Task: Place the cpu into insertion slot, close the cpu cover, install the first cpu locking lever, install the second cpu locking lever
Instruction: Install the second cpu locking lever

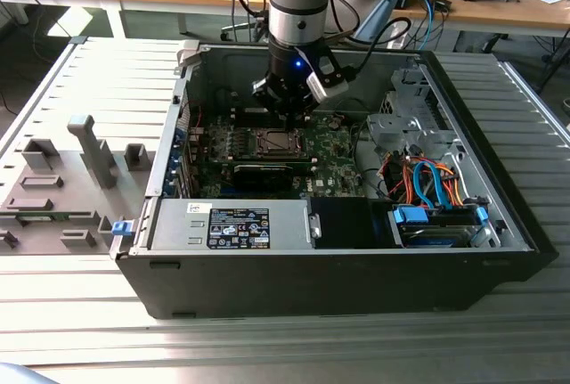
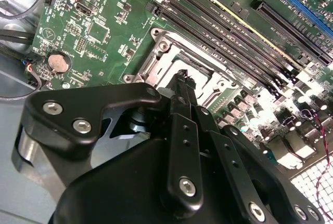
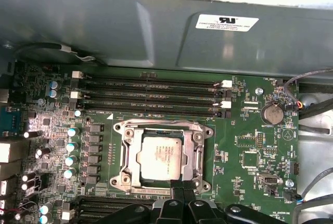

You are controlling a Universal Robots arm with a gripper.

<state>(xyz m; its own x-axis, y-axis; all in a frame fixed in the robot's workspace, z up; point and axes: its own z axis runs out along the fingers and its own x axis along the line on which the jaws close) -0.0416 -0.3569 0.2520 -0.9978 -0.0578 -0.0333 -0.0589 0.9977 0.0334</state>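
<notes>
**Gripper poised at the edge of the CPU socket**

The gripper [image 3: 179,195] hangs low inside the open computer case [image 1: 356,286], its two black fingers [image 2: 183,86] pressed together to a narrow tip with nothing visible between them. In the first wrist view that tip sits at the 6 o'clock edge of the insertion slot [image 3: 164,156], just touching or just above the metal frame; which of the two I cannot tell.

The cpu [image 3: 162,156] already lies in the slot, silver top up and square to the frame, so it lies toward 12 o'clock from the fingertips in that view and very close. The cpu cover [image 3: 125,154] appears as the silvery frame around the chip; whether it is fully down and latched, or merely resting, is hard to judge. The locking levers are thin and I cannot pick them out with confidence.

In the second wrist view the fingers cover only the near middle part of the socket, leaving much of the frame and part of the chip showing. Beyond the socket run long black memory slots [image 3: 151,99], lying crosswise at 12 o'clock of the chip in the first wrist view, and a coin battery [image 3: 270,113] sits at about 2 o'clock.

In the exterior view the arm [image 1: 303,1] comes down from 12 o'clock over the green circuit board [image 1: 334,148], and the case rests on a grey slatted worktop [image 1: 89,330]
</notes>
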